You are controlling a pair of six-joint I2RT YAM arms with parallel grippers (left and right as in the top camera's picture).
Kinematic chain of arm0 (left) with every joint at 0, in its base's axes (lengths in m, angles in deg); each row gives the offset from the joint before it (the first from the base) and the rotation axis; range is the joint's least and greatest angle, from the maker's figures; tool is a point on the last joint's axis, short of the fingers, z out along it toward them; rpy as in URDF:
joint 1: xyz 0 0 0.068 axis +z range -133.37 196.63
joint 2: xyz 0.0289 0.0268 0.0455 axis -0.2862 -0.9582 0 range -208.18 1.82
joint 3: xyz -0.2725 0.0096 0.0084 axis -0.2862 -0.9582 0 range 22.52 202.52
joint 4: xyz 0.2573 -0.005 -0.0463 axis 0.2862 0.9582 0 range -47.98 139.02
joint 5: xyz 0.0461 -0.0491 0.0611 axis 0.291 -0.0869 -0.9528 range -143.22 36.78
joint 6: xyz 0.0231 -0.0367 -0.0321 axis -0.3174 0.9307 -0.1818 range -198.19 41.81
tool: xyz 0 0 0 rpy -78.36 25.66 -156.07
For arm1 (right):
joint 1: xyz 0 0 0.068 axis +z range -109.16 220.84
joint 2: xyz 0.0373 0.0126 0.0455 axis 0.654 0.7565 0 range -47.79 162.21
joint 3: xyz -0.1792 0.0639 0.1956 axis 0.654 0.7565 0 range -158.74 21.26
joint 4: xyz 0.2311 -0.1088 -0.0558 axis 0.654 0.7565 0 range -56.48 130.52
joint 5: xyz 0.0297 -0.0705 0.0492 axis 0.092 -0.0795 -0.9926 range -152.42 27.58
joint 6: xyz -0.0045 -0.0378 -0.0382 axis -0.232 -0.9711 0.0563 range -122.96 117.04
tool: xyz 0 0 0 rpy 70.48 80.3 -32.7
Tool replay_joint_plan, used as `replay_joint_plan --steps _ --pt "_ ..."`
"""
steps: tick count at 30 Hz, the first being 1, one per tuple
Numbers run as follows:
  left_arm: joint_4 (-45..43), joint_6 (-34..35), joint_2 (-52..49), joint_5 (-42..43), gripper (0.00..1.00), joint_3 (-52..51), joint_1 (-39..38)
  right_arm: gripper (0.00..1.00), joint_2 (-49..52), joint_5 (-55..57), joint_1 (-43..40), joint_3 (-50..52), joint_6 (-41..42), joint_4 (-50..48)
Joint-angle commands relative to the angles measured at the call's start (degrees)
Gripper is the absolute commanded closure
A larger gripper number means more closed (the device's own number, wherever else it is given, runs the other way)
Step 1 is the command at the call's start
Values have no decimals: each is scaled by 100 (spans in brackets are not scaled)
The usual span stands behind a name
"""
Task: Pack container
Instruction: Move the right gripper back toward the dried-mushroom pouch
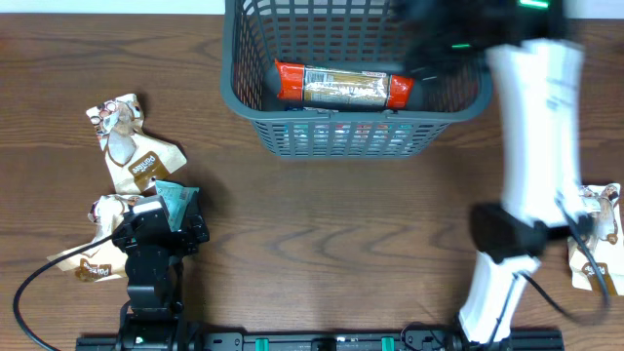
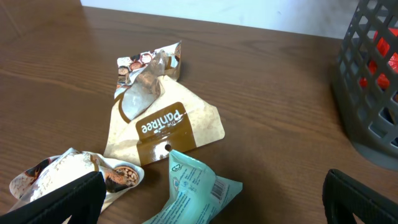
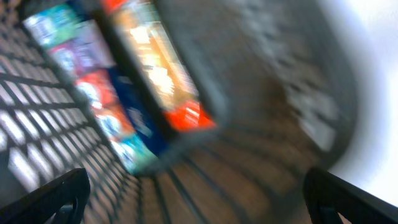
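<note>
At the table's left edge, the left gripper (image 2: 214, 190) stands spread wide over a teal packet (image 2: 186, 183), holding nothing. A brown packet (image 2: 163, 121) lies just beyond, and a crumpled one (image 2: 68, 171) lies just beside the left finger. The risk here, I judge, is crowding: closing could catch the crumpled neighbour too, or pinch only a slack corner that slips on the lift.

At the far middle sits the container (image 1: 351, 122), with an orange-ended packet (image 1: 341, 88) lying across its floor.

To the right, the right gripper (image 3: 199, 196) is at the container's right part — over it or inside, I cannot tell. Its fingers are wide apart, with nothing visible between them. Its picture is smeared, and a quick move this near the lattice wall could clip it and shove the container. Another packet lies at the far right.

Only the overhead view shows both arms and that right-hand packet. Only the left wrist view shows how the teal packet sits between the fingers. The right wrist view shows several colourful packets (image 3: 99, 99) in the container — barely seen from above.
</note>
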Motion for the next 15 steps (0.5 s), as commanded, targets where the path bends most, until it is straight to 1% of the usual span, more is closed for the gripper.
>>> replay_joint_plan --steps 1,5,10,12,15 --pt "-9 55 4 59 1 138 17 1 -789 -369 -780 -105 372 24" --pt "-9 55 4 59 1 138 17 1 -1512 -380 -1766 114 863 -136" --pt "-9 55 4 59 1 138 17 1 -2448 -208 -2765 1204 1344 -365" --pt "-9 55 4 59 1 138 17 1 -2758 -50 -2983 1753 1639 -310" --pt "-9 55 4 59 1 138 17 1 -3064 48 -3088 2507 2004 -70"
